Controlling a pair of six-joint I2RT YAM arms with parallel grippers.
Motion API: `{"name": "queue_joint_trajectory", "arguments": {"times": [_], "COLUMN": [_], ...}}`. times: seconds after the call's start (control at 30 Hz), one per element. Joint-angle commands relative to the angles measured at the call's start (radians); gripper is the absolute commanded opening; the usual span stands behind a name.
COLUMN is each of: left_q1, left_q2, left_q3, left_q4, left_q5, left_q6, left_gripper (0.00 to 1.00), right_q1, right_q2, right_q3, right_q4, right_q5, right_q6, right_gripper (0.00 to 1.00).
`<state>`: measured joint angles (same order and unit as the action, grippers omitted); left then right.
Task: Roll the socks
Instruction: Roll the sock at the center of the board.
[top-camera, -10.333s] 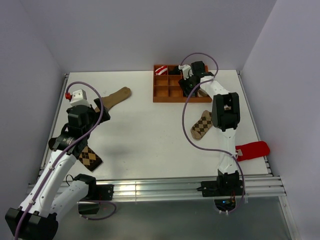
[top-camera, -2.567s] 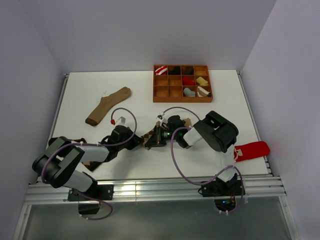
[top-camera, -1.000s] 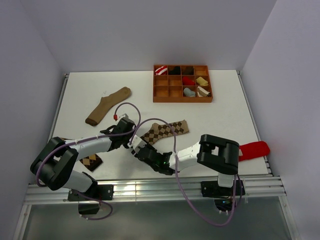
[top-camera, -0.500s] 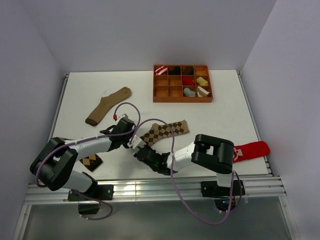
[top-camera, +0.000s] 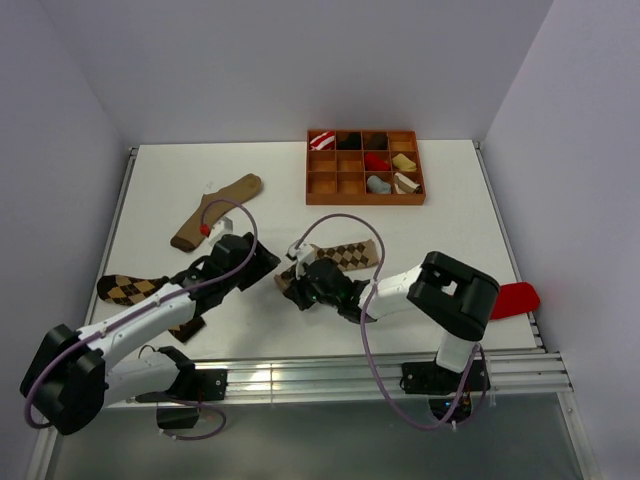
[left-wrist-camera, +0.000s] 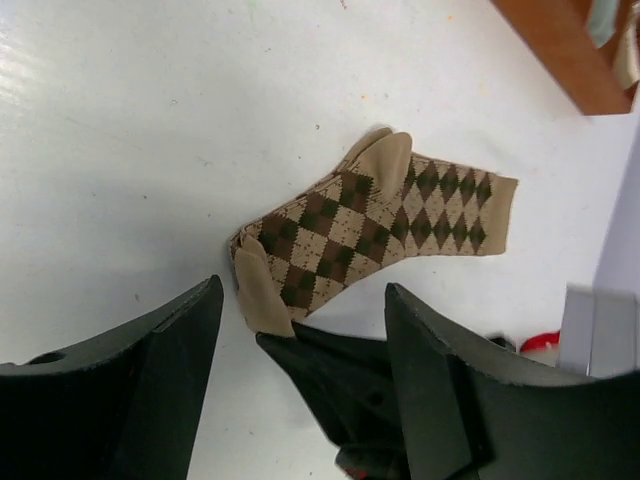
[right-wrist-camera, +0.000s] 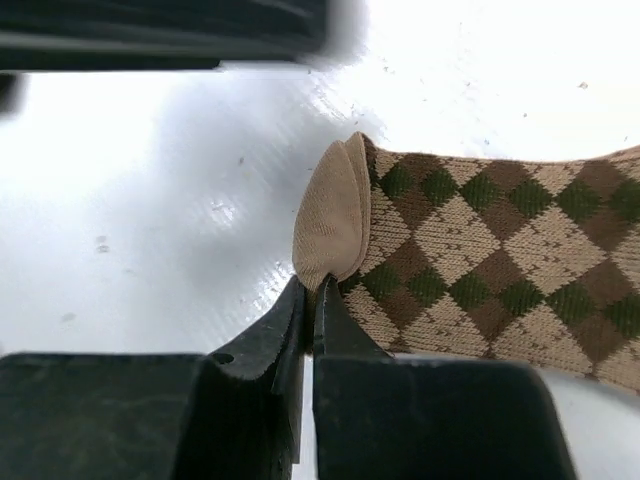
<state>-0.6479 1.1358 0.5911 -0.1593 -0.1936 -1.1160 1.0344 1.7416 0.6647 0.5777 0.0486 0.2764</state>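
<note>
The lighter argyle sock (top-camera: 342, 256) lies flat in the middle of the table, its plain tan toe pointing left. My right gripper (top-camera: 297, 284) is shut on that toe; in the right wrist view the two fingers pinch the toe's edge (right-wrist-camera: 330, 225) at the gripper (right-wrist-camera: 314, 300). My left gripper (top-camera: 258, 262) stands open just left of the sock, touching nothing. In the left wrist view its gripper (left-wrist-camera: 300, 335) frames the sock (left-wrist-camera: 370, 225) and the right arm's fingers (left-wrist-camera: 345, 385). The darker argyle sock (top-camera: 125, 289) lies at the near left, partly under the left arm.
A long plain tan sock (top-camera: 215, 212) lies at the back left. A brown compartment tray (top-camera: 363, 197) with several rolled socks stands at the back centre. A red sock (top-camera: 517, 297) lies at the right edge, behind the right arm.
The left gripper has moved down toward the sock's toe and partly closed. The right gripper has moved across from the tray at the back to the toe and shut on it.
</note>
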Motion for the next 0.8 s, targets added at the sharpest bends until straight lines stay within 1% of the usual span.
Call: {"name": "queue_joint_trajectory", "arguments": {"times": [0.0,0.13,0.2,0.33,0.4,0.47,0.63,0.77], "left_q1": [-0.002,-0.002,-0.002,-0.006,-0.006,-0.006,-0.006,-0.006], "left_q2": [-0.067,-0.1,-0.099,-0.058,-0.036,-0.004,0.086,0.163], "left_q3": [-0.068,-0.141,-0.175,-0.206,-0.211,-0.211,-0.208,-0.195], "left_q4": [0.053,0.15,0.202,0.26,0.288,0.311,0.356,0.397], "left_q5": [-0.046,0.014,0.034,0.071,0.077,0.079,0.082,0.086], "left_q6": [-0.054,-0.079,-0.087,-0.106,-0.111,-0.117,-0.151,-0.163], "left_gripper": [0.71,0.7,0.71,0.69,0.67,0.67,0.65,0.62], "right_q1": [-0.08,-0.169,-0.221,-0.289,-0.307,-0.323,-0.335,-0.338], "right_q2": [-0.031,0.001,0.047,0.154,0.185,0.22,0.263,0.277], "right_q3": [-0.039,-0.071,-0.08,-0.096,-0.094,-0.089,-0.071,-0.054], "right_q4": [0.117,0.22,0.29,0.419,0.468,0.479,0.452,0.396], "right_q5": [-0.28,-0.447,-0.545,-0.665,-0.697,-0.72,-0.733,-0.731], "right_q6": [0.162,0.286,0.37,0.5,0.556,0.578,0.603,0.6], "right_gripper": [0.0,0.0,0.0,0.0,0.0,0.0,0.0,0.0]}}
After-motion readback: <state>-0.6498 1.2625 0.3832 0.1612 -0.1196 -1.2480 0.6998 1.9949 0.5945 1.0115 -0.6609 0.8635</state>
